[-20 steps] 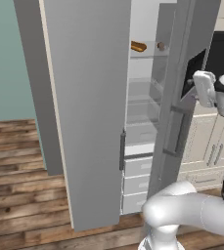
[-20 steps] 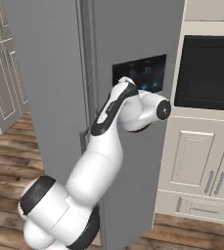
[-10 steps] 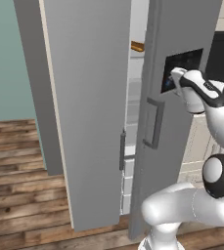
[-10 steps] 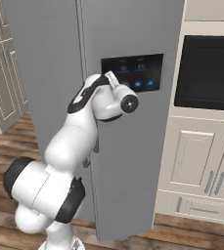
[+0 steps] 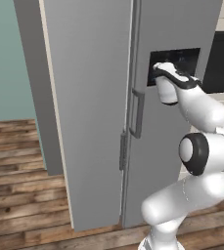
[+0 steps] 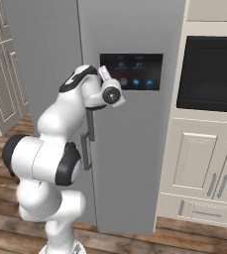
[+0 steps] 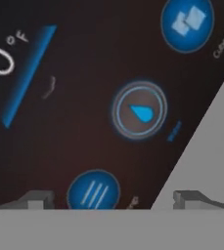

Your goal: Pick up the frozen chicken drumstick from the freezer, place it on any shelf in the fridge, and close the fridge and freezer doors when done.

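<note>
My gripper (image 7: 113,200) is open with nothing between its fingers, and its tips rest against the dark dispenser panel (image 7: 84,97) on the fridge's right door (image 5: 182,146). The hand (image 5: 168,80) presses on that panel (image 6: 140,72), and this door is still slightly ajar. The left door (image 5: 89,112) is closed, its pale side edge facing me. The chicken drumstick is hidden behind the doors.
Both door handles (image 5: 137,114) meet at the narrow gap between the doors. To the right of the fridge are a black built-in oven (image 6: 209,74) and white cabinets (image 6: 199,163). Wooden floor (image 5: 15,161) lies to the left, below a teal wall (image 5: 6,58).
The right door has swung nearly shut with my hand pushing on its panel. The shelves and the brown item seen inside earlier are now covered.
</note>
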Robot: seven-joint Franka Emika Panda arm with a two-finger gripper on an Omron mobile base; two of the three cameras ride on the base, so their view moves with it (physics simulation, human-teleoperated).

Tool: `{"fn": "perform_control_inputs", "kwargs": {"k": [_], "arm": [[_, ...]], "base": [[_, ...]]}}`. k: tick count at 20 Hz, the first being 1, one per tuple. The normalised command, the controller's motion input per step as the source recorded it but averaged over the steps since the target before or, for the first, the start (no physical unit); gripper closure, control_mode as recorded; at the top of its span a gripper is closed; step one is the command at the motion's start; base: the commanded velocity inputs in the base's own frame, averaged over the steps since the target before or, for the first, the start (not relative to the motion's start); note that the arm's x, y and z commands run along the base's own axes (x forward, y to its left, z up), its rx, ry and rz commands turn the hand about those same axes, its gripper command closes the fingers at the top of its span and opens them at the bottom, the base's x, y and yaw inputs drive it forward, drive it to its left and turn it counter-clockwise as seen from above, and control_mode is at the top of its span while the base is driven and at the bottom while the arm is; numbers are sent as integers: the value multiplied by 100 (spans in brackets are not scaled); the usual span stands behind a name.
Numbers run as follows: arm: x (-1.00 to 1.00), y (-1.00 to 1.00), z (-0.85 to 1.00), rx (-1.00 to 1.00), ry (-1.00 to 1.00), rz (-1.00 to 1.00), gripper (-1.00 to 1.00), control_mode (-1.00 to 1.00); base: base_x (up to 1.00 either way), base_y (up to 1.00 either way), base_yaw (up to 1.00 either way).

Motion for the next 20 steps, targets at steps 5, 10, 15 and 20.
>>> {"fn": "perform_control_inputs", "kwargs": {"k": [5, 10, 15, 20], "arm": [[59, 46, -5, 0, -1, -10, -100, -100], [15, 17, 1, 0, 1, -4, -100, -100], [0, 0, 0, 0, 0, 0, -100, -100], [0, 0, 0, 0, 0, 0, -100, -100]], "base": [[0, 0, 0], [0, 0, 0], [0, 0, 0], [0, 0, 0]]}}
